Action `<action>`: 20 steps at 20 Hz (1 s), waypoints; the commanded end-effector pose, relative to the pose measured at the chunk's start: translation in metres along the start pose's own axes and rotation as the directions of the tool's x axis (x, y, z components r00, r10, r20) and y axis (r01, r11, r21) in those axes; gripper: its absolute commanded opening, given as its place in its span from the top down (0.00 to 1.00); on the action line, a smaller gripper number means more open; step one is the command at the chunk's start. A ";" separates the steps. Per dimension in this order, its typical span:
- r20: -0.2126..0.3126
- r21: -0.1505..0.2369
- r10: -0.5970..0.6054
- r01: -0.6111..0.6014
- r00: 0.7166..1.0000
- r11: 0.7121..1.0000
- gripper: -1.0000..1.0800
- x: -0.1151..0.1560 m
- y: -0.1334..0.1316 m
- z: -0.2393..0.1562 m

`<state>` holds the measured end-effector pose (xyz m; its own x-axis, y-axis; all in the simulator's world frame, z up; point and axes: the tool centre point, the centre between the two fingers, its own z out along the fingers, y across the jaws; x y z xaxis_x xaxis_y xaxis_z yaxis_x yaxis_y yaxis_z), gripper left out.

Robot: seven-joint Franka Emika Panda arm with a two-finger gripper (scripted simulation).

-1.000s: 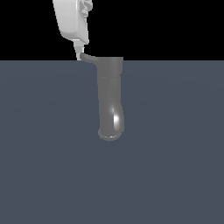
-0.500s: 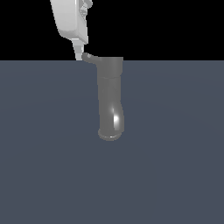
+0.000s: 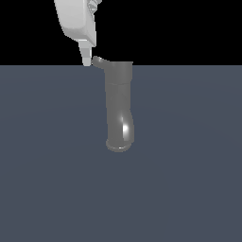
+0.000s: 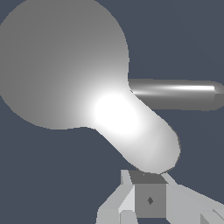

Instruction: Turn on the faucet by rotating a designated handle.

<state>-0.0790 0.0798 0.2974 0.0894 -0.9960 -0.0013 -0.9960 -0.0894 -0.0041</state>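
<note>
Tool (image 3: 86, 60) beside handle (image 3: 99, 61); wrist view shows the handle close up.

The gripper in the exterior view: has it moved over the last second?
Cannot tell. Against the faucet, which sits where it did, the gripper shows no clear shift; its tip is just on the exterior view's left of the handle.

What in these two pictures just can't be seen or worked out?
- Gripper: open or shut is unclear; the exterior view shows one fingertip, and the wrist view's edge cuts it off.
- Whether it touches the handle: too small to tell.
- The arm: cut off by the exterior view's top edge.
- Faucet base: hidden in the wrist view.
</note>
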 end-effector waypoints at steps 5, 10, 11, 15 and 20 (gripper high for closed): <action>-0.001 -0.002 -0.001 0.001 1.000 1.000 1.00 0.005 0.012 0.000; -0.001 -0.003 0.009 -0.009 1.000 1.000 1.00 0.035 0.021 0.000; -0.001 -0.003 0.011 -0.011 1.000 1.000 1.00 0.041 0.023 0.000; -0.001 -0.004 0.019 -0.019 1.000 1.000 1.00 0.066 0.030 0.000; -0.001 -0.006 -0.032 0.032 0.999 0.999 1.00 0.051 0.034 0.000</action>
<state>-0.1078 0.0267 0.2974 0.1223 -0.9925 0.0001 -0.9925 -0.1223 0.0025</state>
